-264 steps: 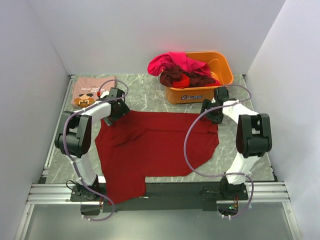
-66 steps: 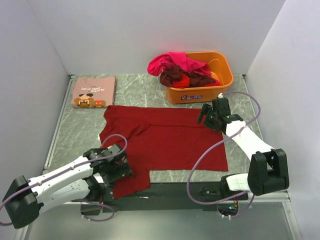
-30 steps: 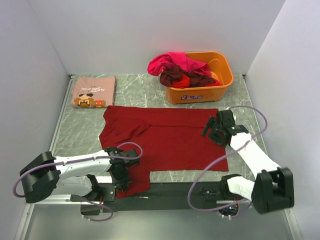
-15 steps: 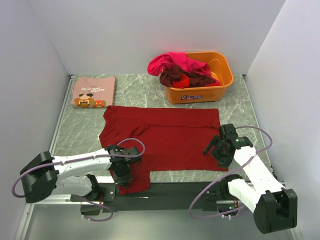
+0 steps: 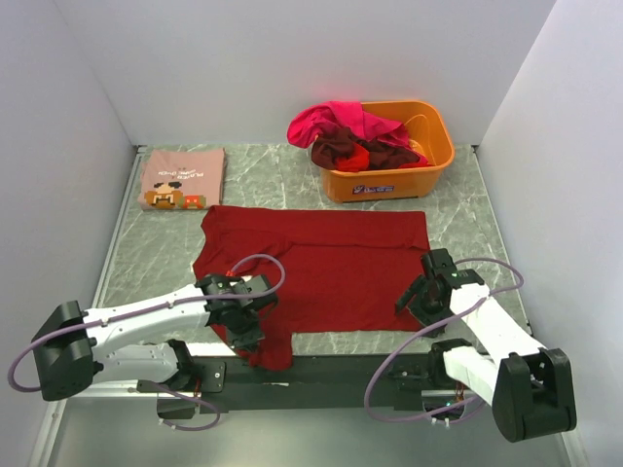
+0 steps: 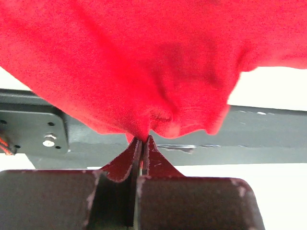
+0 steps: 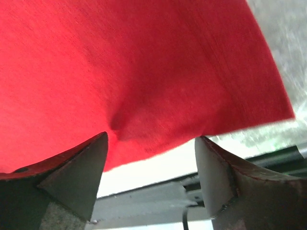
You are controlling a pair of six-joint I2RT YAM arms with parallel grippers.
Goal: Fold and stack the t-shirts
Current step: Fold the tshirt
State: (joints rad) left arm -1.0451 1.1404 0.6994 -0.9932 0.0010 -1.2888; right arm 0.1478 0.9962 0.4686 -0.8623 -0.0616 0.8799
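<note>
Here the left gripper [image 6: 141, 143] is pinched tight on a fold of the dark red t-shirt [image 5: 321, 263] at its near-left corner, where the cloth spills over the near edge of the table [image 5: 467, 209]. That hold looks meant to give a firm corner to lift. The right gripper [image 7: 151, 139] stands with its jaws wide apart, framing a stretch of the near-right hem, and nothing is gripped between them (the cloth puckers a little just ahead of the fingers). The shirt lies spread flat in the middle of the table, likely so both near corners can be carried toward the far hem. The dusty pink tee [image 5: 182, 178] lies folded at the far-left corner, presumably the base of the stack, while the other shirts [image 5: 355, 131] sit heaped in the orange tub [image 5: 375, 185] at the far right
</note>
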